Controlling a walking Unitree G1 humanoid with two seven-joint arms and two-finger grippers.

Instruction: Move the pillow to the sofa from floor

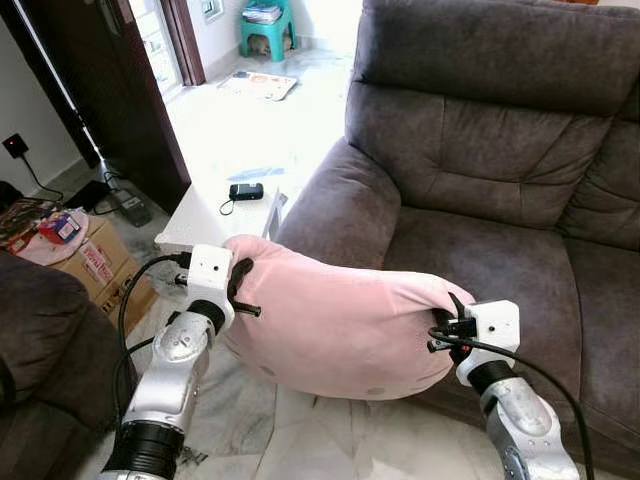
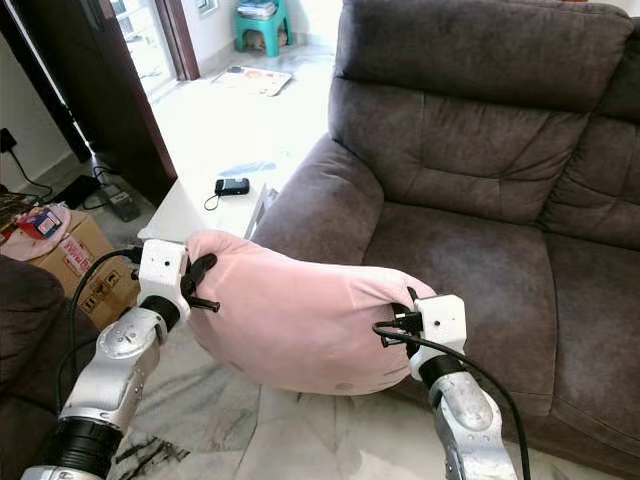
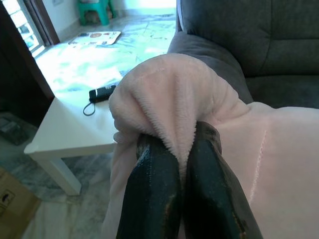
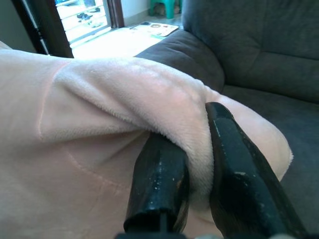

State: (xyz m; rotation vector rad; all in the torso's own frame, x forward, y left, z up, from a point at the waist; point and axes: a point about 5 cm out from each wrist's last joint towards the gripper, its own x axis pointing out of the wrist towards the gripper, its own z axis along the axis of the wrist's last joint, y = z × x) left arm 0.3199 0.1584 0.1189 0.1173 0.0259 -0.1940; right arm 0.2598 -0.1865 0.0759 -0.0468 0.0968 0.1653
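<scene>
A pink plush pillow (image 1: 340, 320) hangs in the air between my two arms, just in front of the dark grey sofa (image 1: 500, 190) and level with its seat edge. My left gripper (image 1: 240, 283) is shut on a fold of the pillow's left end; in the left wrist view its fingers (image 3: 149, 194) pinch the fabric. My right gripper (image 1: 458, 318) is shut on the pillow's right end, its fingers (image 4: 159, 184) clamped over a roll of plush (image 4: 124, 99). The pillow sags in the middle, above the marble floor.
A low white table (image 1: 205, 215) with a small black device (image 1: 245, 190) stands left of the sofa arm. A cardboard box (image 1: 95, 265) and another dark armchair (image 1: 40, 350) sit at the left. A teal stool (image 1: 265, 30) stands far back by the doorway.
</scene>
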